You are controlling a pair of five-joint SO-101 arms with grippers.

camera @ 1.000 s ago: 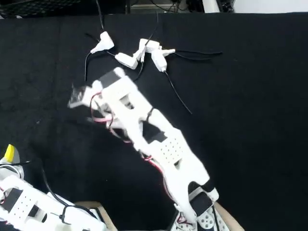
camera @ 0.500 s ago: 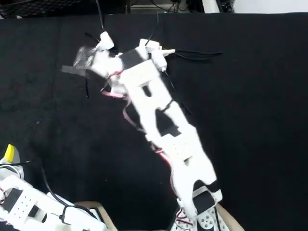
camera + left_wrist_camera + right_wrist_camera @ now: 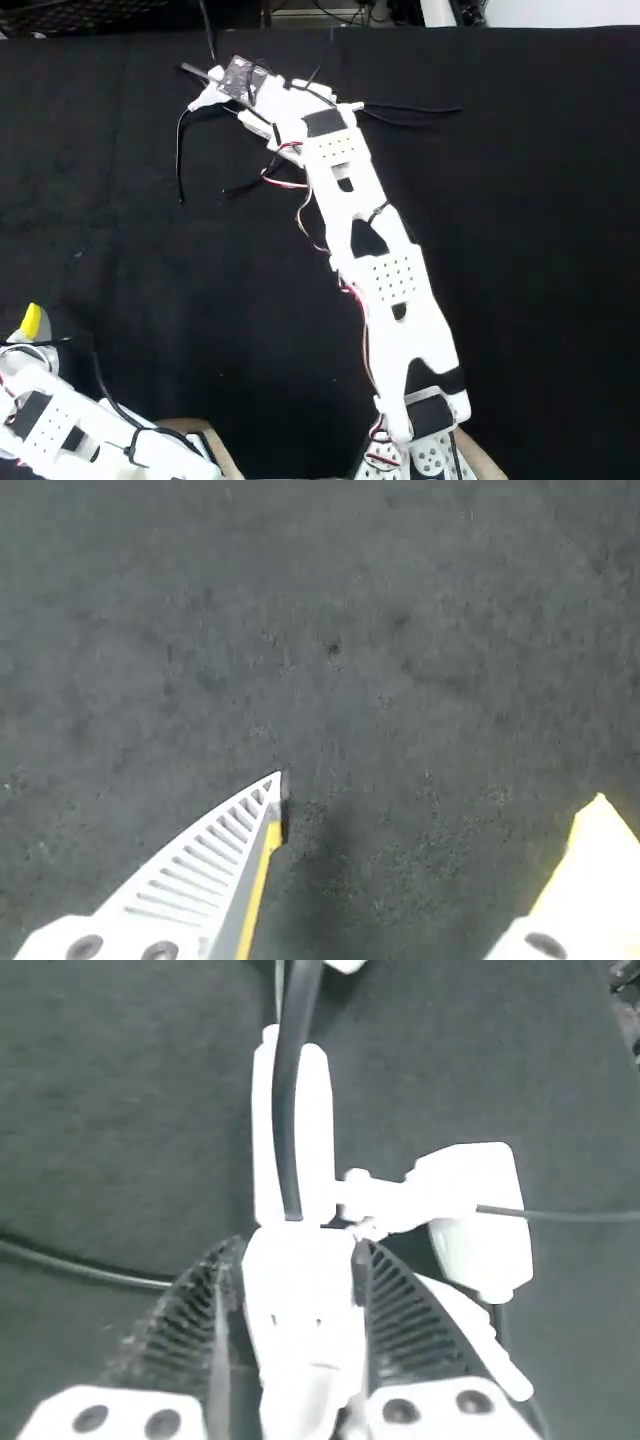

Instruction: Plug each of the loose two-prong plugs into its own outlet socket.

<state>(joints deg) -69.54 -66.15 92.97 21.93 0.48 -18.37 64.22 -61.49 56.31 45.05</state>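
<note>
The right pincer (image 3: 298,1248) is clamped on a white plastic plug block (image 3: 300,1345) at the black tabletop's (image 3: 520,200) far side, probably bringing it over to the other plugs to set it down. The left pincer (image 3: 440,790) hangs apart, idle.

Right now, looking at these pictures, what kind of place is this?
Probably a robotics lab test bench. A table covered in black cloth carries the white plastic right arm and left arm. White plastic plugs and sockets on thin black cords lie on it as practice pieces.
</note>
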